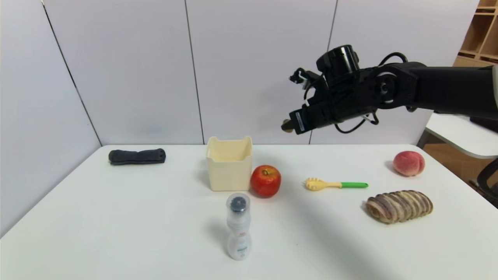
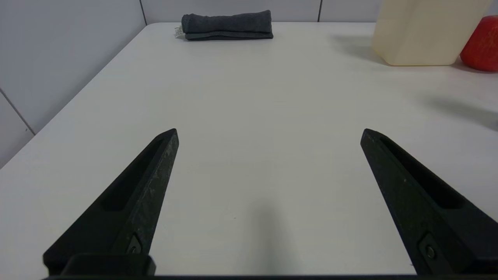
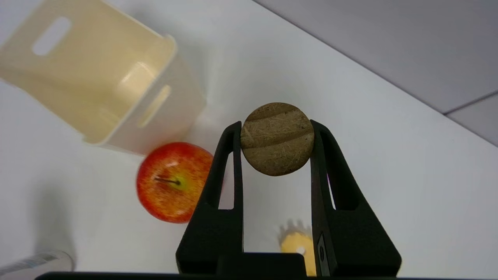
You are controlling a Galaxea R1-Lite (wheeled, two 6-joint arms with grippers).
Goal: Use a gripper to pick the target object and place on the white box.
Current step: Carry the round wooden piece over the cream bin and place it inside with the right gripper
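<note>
So the right end effector (image 3: pixel 277 140) is clamped on the little brown lump (image 3: pixel 277 139), up above the desk (image 1: pixel 155 233), off to the right of the white box (image 1: pixel 230 175). Looks light and firm, maybe rolly; gripping opposite sides around its middle seems right. Left end effector (image 2: pixel 270 136) is parked wide apart over the desk.

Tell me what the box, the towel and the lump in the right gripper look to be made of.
Box: smooth, satin plastic, judging by its thin moulded walls.
Towel: matt cloth, with soft folds and a tag.
Lump: dull, perhaps wood or foam; grooved, fibre-flecked surface.
</note>
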